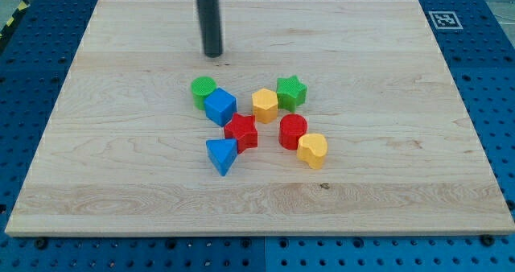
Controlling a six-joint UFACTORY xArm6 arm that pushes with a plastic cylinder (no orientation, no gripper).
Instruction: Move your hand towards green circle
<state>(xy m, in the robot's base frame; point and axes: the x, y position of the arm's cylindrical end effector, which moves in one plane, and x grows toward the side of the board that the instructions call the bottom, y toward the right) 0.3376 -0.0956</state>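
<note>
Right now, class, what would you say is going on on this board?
A robot arm's dark rod stands over a wooden board. My tip rests toward the view's top, apart from the blocks and a little above the green circle, the nearest block. That circle touches the blue cube. No block is being pushed yet; the tip has only to come down the view to reach the circle.

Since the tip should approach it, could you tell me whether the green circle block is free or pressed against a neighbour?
Pressed: the green circle block touches the blue cube at its lower right; my tip stands apart above it.
</note>
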